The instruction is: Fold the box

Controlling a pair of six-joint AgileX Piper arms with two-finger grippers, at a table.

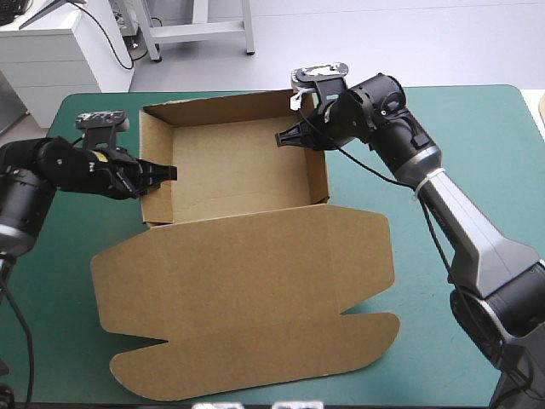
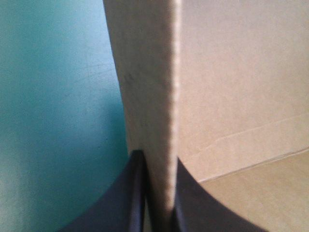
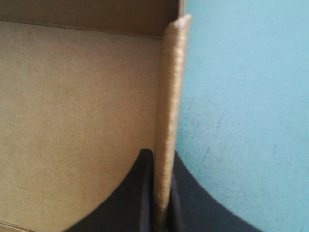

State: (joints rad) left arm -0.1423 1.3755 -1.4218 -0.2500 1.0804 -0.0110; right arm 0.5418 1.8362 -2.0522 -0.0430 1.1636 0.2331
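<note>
Box (image 1: pixel 230 166): open tray, lid (image 1: pixel 247 281) flat.
Left gripper (image 1: pixel 166 173): pinching left wall (image 1: pixel 153 136).
Right gripper (image 1: pixel 288 136): pinching right wall (image 1: pixel 317 179) — seemingly toward its far end.

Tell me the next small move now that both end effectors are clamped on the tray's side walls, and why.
Probably lower the box to the table, then open both and back them off. The left end effector pinches the left wall of the box, the right end effector the right wall; both walls stand upright, the tray looks formed and the lid lies flat, but holding keeps the box up off the table.
</note>
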